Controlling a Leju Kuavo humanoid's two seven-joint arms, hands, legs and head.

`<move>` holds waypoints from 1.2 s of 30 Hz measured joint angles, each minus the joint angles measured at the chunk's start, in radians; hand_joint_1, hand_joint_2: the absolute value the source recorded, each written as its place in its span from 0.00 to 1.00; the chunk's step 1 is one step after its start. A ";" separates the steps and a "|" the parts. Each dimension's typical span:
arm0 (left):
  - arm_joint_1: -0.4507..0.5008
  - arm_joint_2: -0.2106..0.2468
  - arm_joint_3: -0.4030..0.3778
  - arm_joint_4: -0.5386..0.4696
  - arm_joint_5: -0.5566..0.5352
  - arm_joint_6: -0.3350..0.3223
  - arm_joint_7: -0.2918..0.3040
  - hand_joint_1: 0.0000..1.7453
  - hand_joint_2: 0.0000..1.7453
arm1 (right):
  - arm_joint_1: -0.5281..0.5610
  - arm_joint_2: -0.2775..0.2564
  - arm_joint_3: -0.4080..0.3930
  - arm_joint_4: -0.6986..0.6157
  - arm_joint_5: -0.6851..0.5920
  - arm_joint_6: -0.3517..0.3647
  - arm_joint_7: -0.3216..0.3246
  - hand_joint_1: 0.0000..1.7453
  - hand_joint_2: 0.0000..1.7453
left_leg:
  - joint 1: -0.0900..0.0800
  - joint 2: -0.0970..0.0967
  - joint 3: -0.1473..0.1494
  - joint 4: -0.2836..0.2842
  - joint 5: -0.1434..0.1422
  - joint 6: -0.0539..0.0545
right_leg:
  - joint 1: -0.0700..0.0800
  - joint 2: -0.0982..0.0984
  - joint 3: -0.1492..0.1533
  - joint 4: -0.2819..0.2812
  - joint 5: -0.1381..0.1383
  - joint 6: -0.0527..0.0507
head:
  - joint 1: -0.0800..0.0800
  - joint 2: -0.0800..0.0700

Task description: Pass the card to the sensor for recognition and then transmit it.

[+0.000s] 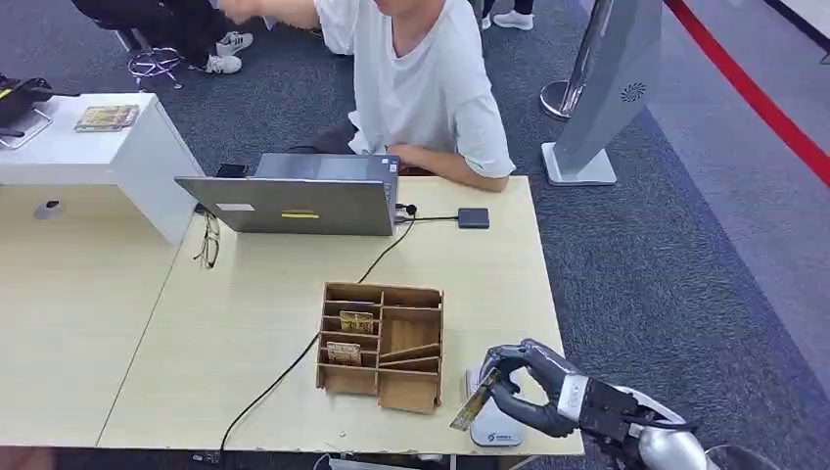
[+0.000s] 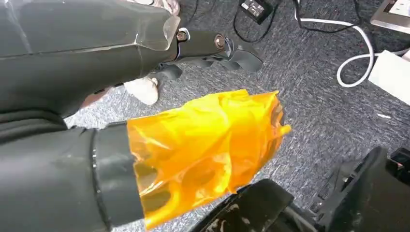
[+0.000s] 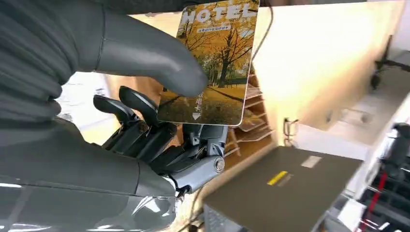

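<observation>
**Glossy card pinched above the white sensor**

Glossy and rectangular, one card (image 3: 215,63) printed with autumn trees and the word HOTEL sits pinched between the thick grey thumb and dark fingers of the right hand (image 1: 529,392), other fingers curled beneath. From the head view the card (image 1: 476,399) tilts over a small white sensor (image 1: 492,427) at the near edge of the pale wood-grain table (image 1: 245,323). Just beside it stands a brown slotted organiser box (image 1: 382,343) holding two more cards in its left compartments (right slots look bare). One grey laptop (image 1: 303,201) sits farther back, before a person in a white shirt (image 1: 421,78). The left hand (image 2: 212,50) hangs over grey carpet, dark fingers loosely curled, holding nothing; crinkled orange film (image 2: 208,145) wraps the thumb.
</observation>
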 joint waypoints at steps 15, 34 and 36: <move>0.001 0.006 -0.028 0.000 0.024 0.002 0.003 0.00 0.00 | 0.013 -0.077 0.007 0.035 0.037 0.010 0.083 1.00 1.00 | 0.000 0.000 0.000 0.000 0.000 0.000 | 0.000 0.000 0.000 0.000 0.000 0.000 | 0.000 0.000; 0.001 0.010 -0.045 0.000 0.034 0.004 0.006 0.00 0.00 | 0.011 -0.108 0.027 0.066 0.065 -0.012 0.108 1.00 1.00 | 0.000 0.000 0.000 0.000 0.000 0.000 | 0.000 0.000 0.000 0.000 0.000 0.001 | 0.000 0.000; 0.001 0.010 -0.048 0.000 0.040 0.005 0.007 0.00 0.00 | 0.009 -0.111 0.029 0.069 0.091 -0.027 0.124 1.00 1.00 | 0.000 0.000 0.000 0.000 0.000 0.000 | 0.000 0.000 0.000 0.000 0.000 0.001 | 0.000 0.000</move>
